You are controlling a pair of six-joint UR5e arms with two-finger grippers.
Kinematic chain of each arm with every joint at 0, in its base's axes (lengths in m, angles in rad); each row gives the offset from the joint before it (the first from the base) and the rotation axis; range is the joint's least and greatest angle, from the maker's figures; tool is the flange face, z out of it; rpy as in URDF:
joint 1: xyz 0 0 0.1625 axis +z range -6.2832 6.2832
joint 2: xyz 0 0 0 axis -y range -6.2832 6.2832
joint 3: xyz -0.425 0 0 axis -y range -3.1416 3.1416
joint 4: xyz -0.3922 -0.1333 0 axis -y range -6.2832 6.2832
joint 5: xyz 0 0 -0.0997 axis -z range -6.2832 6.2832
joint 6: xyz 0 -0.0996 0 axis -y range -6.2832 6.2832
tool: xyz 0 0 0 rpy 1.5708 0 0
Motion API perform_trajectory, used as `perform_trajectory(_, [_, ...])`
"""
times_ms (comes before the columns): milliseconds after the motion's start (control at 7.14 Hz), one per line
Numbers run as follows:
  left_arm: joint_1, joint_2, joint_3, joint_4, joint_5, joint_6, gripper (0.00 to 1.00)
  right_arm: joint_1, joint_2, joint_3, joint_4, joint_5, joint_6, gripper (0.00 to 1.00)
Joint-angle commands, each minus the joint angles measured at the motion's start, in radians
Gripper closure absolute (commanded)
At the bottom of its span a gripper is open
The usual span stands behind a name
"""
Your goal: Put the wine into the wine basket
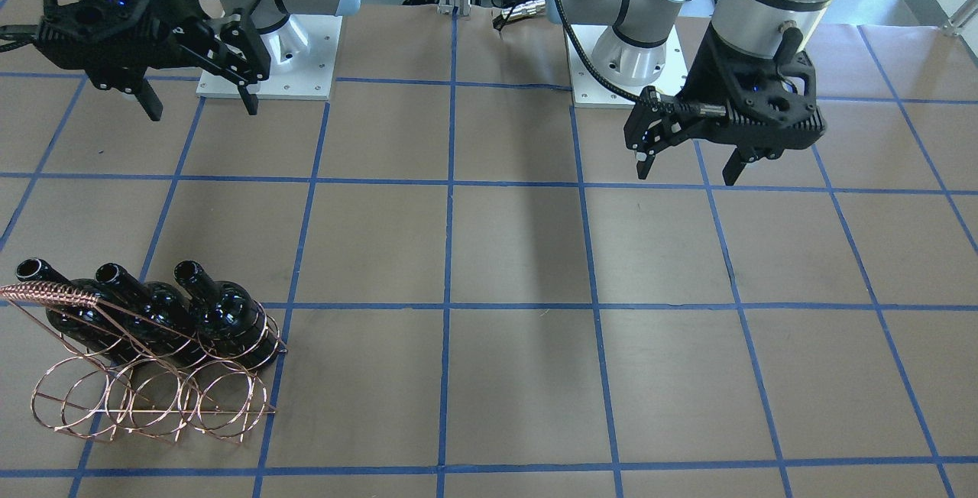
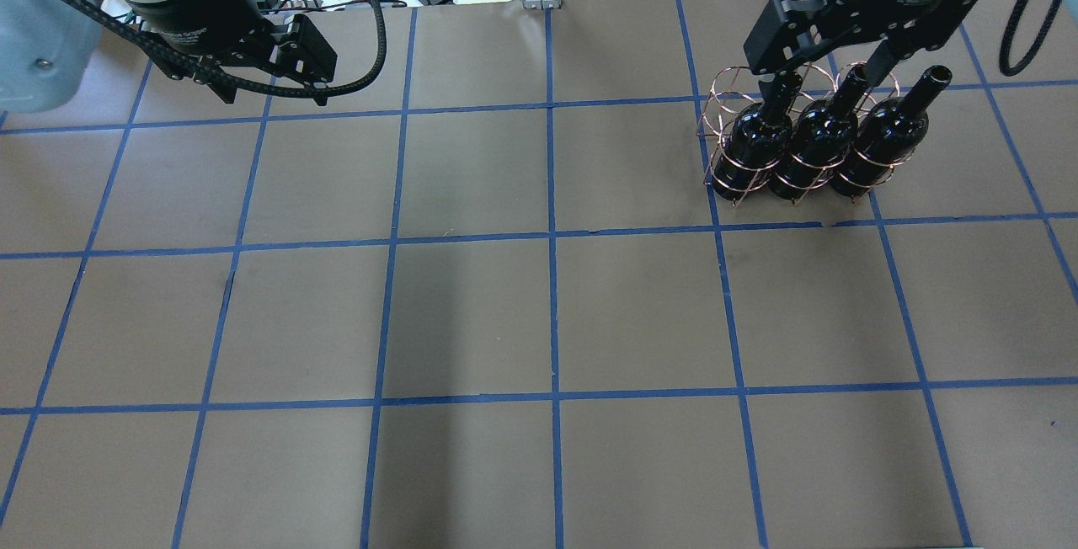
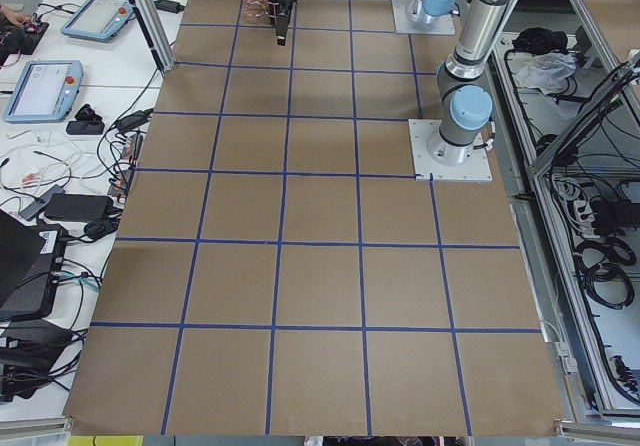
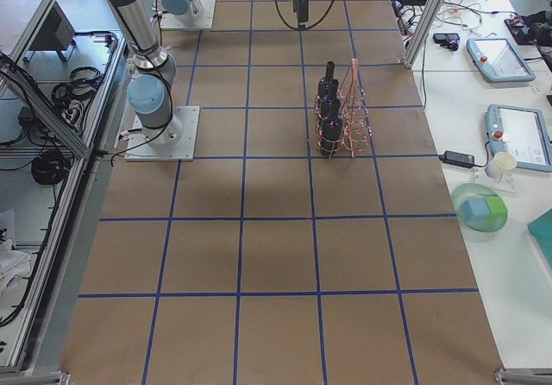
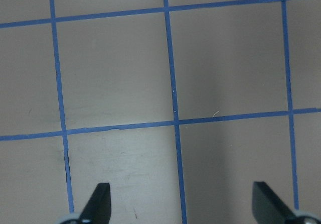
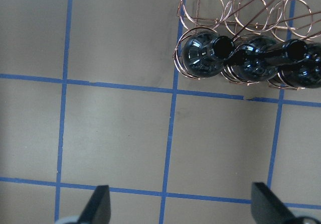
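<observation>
Glossy black glass is shown by the three long-necked, open-mouthed wine bottles [image 1: 157, 307], which are seated side by side, shoulders close together, in one row of loops of the copper-coloured wire basket [image 1: 153, 406]. The basket's other row of loops is unfilled. Which bottle was the task's own cannot be told, since all three are alike, and the placing is judged to be done. The bottles are seen ahead of the right gripper [image 1: 203, 112], beyond its fingertips and off to one side. That gripper is held raised above the table with its fingers spread wide and nothing between them. The basket's long coiled wire handle [image 1: 53, 295] lies across the rack on the side away from this gripper. The left gripper [image 1: 686, 177] is likewise spread and empty, and the basket is well apart from it, across the brown paper-covered table [image 1: 519, 253] gridded with blue tape. What remains to be feared is judged to be a knock. If the right gripper were carried low over the rack, a spread finger could be caught on a bottle neck or on the handle. The thin wire frame would likely be dragged or tipped, and because the bottles are packed so closely, one struck bottle could be pushed into its neighbours. A fresh grasp on the smooth glass could also be lost through slipping.
</observation>
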Motion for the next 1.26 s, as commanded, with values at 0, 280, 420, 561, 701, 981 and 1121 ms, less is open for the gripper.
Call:
perform_trajectory(0, [-0.004,0.043,-0.007,-0.041,0.002,0.007,0.0,0.023,-0.007,0.042,-0.004,-0.008,0.033,0.0])
perform_trajectory(280, [-0.009,0.039,-0.019,-0.042,-0.002,0.003,0.0,0.023,-0.008,0.036,-0.022,0.004,0.039,0.0])
perform_trajectory(420, [-0.01,0.031,-0.019,-0.041,-0.008,0.001,0.0,0.023,-0.007,0.033,-0.056,-0.001,0.046,0.0])
perform_trajectory(561, [-0.01,0.031,-0.019,-0.044,-0.001,0.001,0.0,0.023,-0.007,0.034,-0.059,-0.002,0.06,0.0])
perform_trajectory(701, [-0.01,0.026,-0.02,-0.041,-0.01,0.0,0.0,0.023,-0.007,0.034,-0.059,-0.004,0.06,0.0])
perform_trajectory(981, [-0.01,0.025,-0.022,-0.041,-0.005,0.001,0.0,0.021,-0.005,0.034,-0.059,-0.01,0.06,0.0])
perform_trajectory(1121, [-0.01,0.02,-0.023,-0.042,-0.005,0.001,0.0,0.021,-0.005,0.034,-0.058,-0.011,0.06,0.0])
